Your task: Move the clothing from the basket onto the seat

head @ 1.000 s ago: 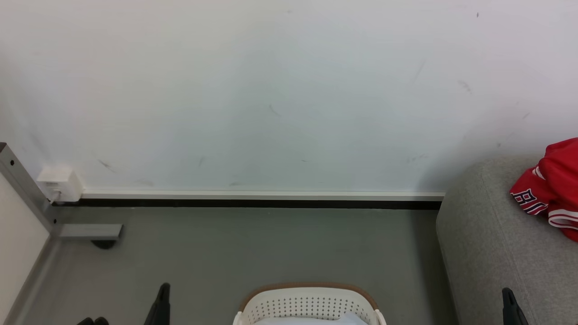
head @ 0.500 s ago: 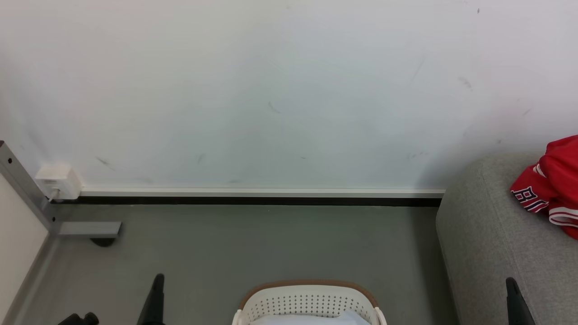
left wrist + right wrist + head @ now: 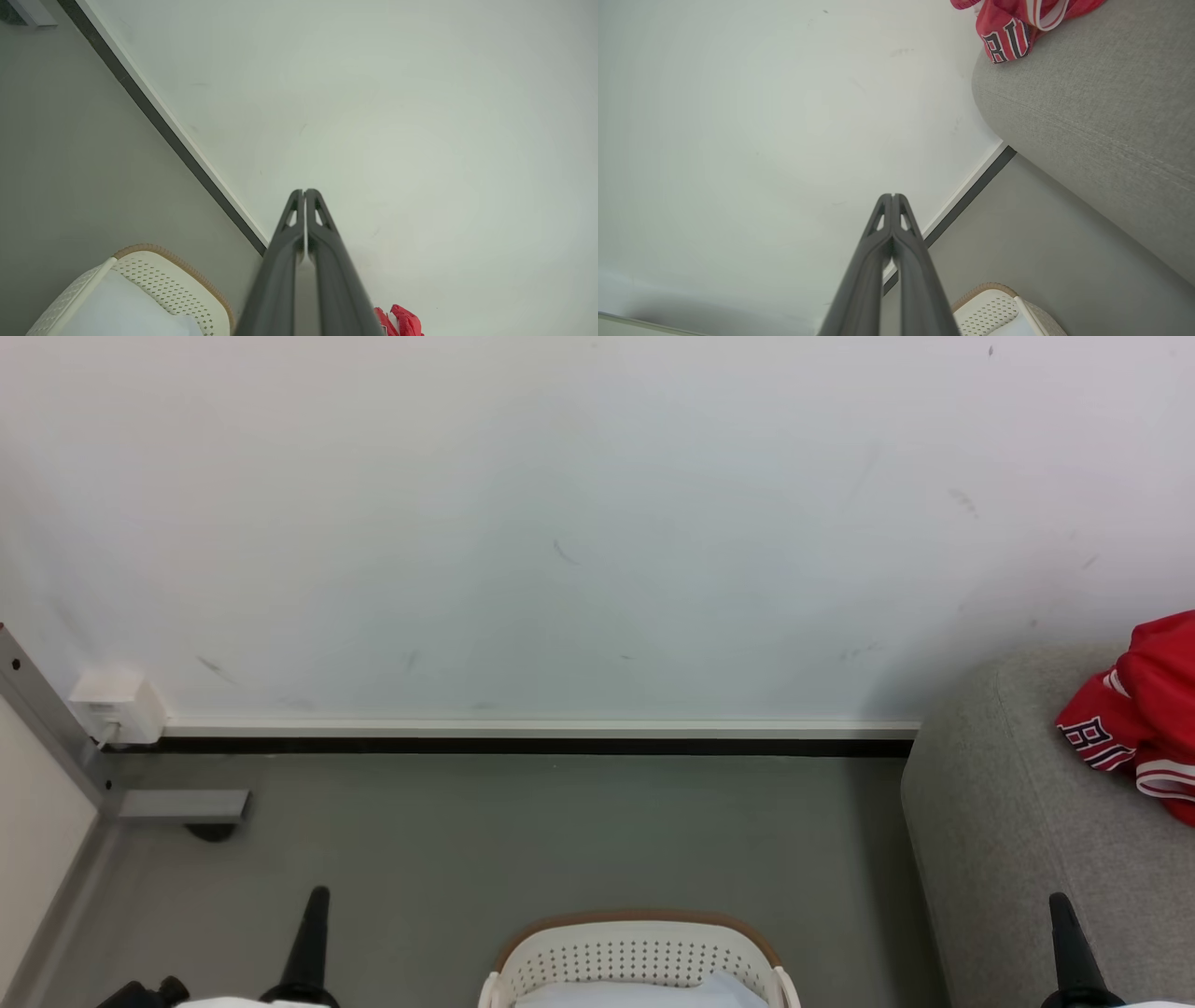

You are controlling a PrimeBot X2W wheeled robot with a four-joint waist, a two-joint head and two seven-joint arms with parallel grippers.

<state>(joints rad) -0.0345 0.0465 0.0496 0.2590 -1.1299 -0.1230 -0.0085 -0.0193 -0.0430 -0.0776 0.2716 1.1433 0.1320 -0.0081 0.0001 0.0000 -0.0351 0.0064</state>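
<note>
Left gripper (image 3: 316,898) fingers pressed together, holding nothing; right gripper (image 3: 1061,902) same, closed and empty, both pointing at the far wall (image 3: 560,523). Basket (image 3: 639,918) near centre between them, pale cloth (image 3: 644,995) inside. Clothing (image 3: 1144,709) lies crumpled on the seat (image 3: 1008,821), far right. Placement looks done; next move likely just keeping clear, no regrasp. Clothing bunched, lettering faces left, long axis roughly near-to-far but cut by frame edge, unsure
</note>
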